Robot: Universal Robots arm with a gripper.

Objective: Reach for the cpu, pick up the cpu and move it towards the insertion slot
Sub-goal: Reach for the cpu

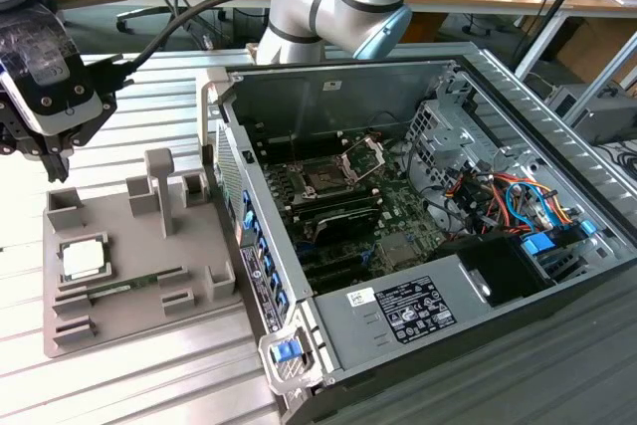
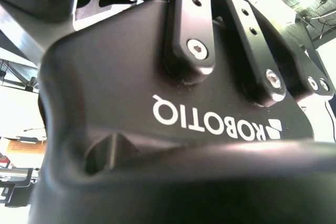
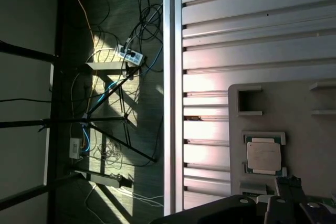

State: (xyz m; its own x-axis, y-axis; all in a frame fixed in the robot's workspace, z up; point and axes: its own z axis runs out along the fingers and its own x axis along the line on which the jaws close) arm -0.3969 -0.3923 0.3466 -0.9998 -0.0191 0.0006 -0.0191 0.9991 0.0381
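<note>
Now the claw [image 1: 58, 164] hangs over the far corner of the grey tray [image 1: 149, 325]. The cpu [image 1: 83, 259] lies flat in a tray recess below it, a little toward the front edge of the counter [image 1: 149, 385] in the exterior view, with nothing between them; the claw is clenched shut, holding nothing. The chip is square, a green memory stick [image 1: 124, 286] lies just beside it, and the tray's upright posts [image 1: 159, 186] and the wall of the computer case [image 1: 328, 97] stand between it and the insertion slot [image 1: 325, 182], well apart toward the exterior view's right.

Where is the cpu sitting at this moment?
In the exterior view the cpu lies in a recess of the grey tray at that view's left, beside the green memory stick, with the gripper higher up and clear of it.
</note>
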